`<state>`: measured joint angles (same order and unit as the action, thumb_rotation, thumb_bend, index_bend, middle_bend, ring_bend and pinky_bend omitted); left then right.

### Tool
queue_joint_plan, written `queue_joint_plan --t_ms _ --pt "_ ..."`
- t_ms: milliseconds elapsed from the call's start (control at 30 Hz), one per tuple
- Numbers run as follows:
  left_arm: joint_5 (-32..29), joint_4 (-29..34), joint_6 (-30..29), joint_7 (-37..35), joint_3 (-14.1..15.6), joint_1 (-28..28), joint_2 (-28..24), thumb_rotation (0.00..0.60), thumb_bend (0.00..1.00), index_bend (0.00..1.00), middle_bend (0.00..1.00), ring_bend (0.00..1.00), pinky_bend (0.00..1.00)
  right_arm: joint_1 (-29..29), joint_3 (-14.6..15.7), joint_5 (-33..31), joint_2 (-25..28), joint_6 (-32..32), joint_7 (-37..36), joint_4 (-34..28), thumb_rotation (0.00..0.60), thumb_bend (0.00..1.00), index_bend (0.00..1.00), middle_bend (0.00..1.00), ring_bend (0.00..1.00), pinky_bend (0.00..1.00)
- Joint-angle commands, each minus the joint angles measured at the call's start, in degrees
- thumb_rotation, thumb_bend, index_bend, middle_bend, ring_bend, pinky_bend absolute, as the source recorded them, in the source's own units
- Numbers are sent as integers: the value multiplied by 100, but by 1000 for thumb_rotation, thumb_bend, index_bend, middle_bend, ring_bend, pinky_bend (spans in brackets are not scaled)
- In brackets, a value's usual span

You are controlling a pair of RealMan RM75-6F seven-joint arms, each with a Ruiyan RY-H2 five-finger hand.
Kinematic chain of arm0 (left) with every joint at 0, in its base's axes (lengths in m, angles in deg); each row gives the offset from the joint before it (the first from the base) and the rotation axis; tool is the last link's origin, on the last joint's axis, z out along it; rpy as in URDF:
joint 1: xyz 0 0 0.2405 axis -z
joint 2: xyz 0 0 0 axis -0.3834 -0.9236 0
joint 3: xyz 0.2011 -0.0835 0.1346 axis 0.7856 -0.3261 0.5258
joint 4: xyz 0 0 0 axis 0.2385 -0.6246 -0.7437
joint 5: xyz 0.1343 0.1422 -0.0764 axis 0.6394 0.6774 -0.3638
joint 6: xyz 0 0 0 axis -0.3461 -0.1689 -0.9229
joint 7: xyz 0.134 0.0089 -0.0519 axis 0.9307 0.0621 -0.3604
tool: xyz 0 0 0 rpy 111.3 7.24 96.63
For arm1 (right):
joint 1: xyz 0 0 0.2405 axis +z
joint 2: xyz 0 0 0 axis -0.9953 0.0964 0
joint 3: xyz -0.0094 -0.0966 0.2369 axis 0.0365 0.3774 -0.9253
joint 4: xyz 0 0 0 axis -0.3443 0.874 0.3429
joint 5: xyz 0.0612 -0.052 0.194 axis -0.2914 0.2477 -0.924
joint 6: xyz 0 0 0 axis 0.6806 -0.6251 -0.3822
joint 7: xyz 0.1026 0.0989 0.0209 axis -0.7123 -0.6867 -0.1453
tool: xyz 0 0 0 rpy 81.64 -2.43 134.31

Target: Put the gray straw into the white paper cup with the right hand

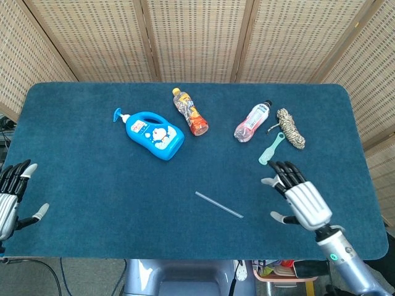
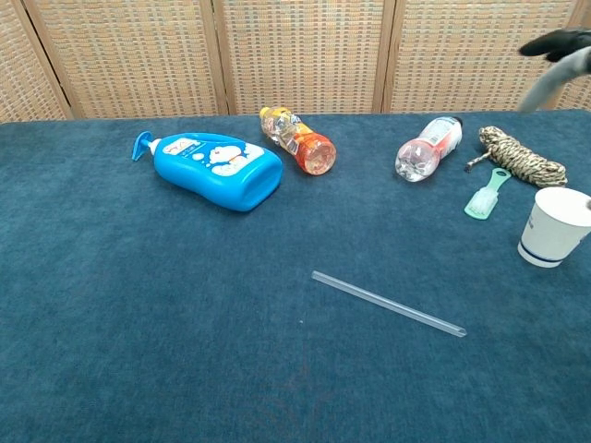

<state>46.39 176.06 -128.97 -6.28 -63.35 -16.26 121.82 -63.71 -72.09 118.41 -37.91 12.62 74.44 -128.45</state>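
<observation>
Approach in progress: your right hand [image 1: 301,198], empty with fingers spread, hovers above the blue cloth table [image 1: 92,191], right of the thin gray plastic straw [image 2: 388,303] lying flat. Pinch the straw near one end so it tilts upright. The white paper cup [image 2: 555,227] stands upright beyond, partly under your hand. Left hand [image 1: 11,197] idles spread.

A table [image 1: 74,222] covered in dark blue cloth carries a gray straw [image 2: 388,304], a white paper cup [image 2: 554,228] (upright), a blue pump bottle [image 1: 150,134], two lying drink bottles [image 1: 190,111], a rope coil [image 1: 291,128] and a green brush [image 1: 271,148].
</observation>
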Motion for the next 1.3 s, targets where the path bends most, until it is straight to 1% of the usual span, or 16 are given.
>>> queue_joint_plan --t_ms 33,100,133,167,200,267,333,433,533,667,933,1300 --pt "-62 -10 66 -18 -22 30 -4 600 286 0 0 0 0 912 -493 -1253 -305 1109 1371 -556 600 111 359 0 0 0" --pt "-126 -25 124 -55 -46 54 -9 600 286 0 0 0 0 1234 -563 -1926 -733 1360 2098 -537 600 158 385 0 0 0" --pt "-143 -30 141 -66 -52 61 -11 600 285 0 0 0 0 1304 -577 -2125 -846 1371 2298 -525 600 173 392 0 0 0" --pt "-162 -35 164 -77 -57 70 -13 600 285 0 0 0 0 1408 -583 -2421 -1009 1385 2576 -514 600 180 393 0 0 0" --pt "-187 -42 202 -94 -61 83 -18 600 285 0 0 0 0 1580 -593 -2835 -1279 1457 2856 -421 600 184 393 0 0 0" --pt "-203 -52 243 -111 -62 101 -25 600 286 0 0 0 0 1877 -627 -3605 -1732 1358 3418 -256 600 204 399 0 0 0" --pt "-219 -55 271 -135 -63 111 -34 600 285 0 0 0 0 2125 -639 -4211 -2120 1183 3826 -71 600 231 412 0 0 0" --pt "-247 -65 298 -175 -73 122 -51 600 286 0 0 0 0 2341 -635 -4742 -2516 958 4098 140 600 274 438 0 0 0" --pt "-304 -78 343 -206 -93 139 -59 600 285 0 0 0 0 2519 -625 -5237 -2869 844 4186 380 600 309 455 0 0 0" --pt "-345 -89 407 -219 -103 168 -60 600 286 0 0 0 0 2703 -582 -5589 -3162 693 4330 647 600 340 460 0 0 0" --pt "-393 -100 457 -192 -116 193 -47 600 285 0 0 0 0 2896 -588 -5943 -3573 437 4348 1033 600 341 477 0 0 0" --pt "-409 -90 470 -146 -118 203 -33 600 286 0 0 0 0 3096 -519 -6205 -3967 305 4443 1279 600 341 480 0 0 0"
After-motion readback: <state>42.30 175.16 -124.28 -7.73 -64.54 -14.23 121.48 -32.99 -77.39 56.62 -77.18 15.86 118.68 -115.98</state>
